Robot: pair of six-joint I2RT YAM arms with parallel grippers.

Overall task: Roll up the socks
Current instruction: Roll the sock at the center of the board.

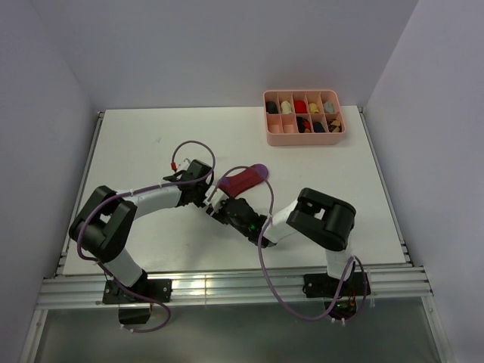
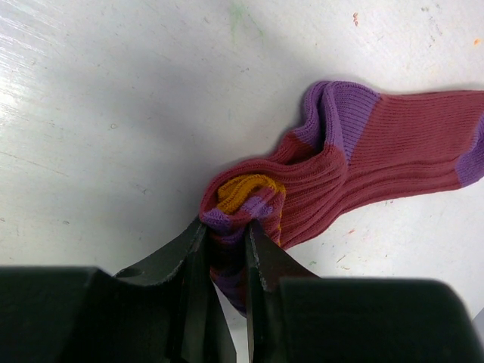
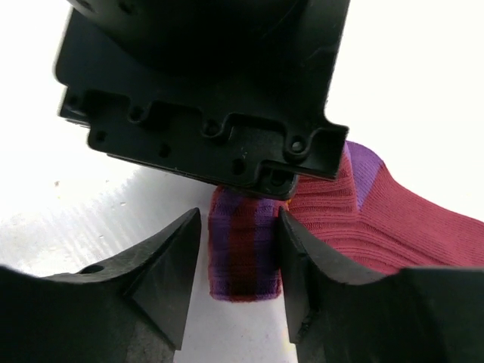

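- The magenta sock (image 1: 243,180) lies near the middle of the table (image 1: 151,144), just ahead of both wrists. Its purple toe points toward the far side, and it is well apart from the pink compartment tray (image 1: 302,141) of rolled bundles at the far right corner.
- My left gripper (image 2: 225,227) is pinched narrow on the cuff end. The orange band (image 2: 246,190) is curled inward there, so I judge the roll is started but only at its first turn.
- My right gripper (image 3: 240,219) stands at a middling width, with a jaw on each side of the purple-striped rolled end (image 3: 246,261). It is close in but I do not read it as clamped.
- The heel, foot and toe lie flat and unrolled on the table.
- The next move calls for the right jaws to take the roll firmly before the left lets go, then to turn it toward the toe without letting the curl spring open.
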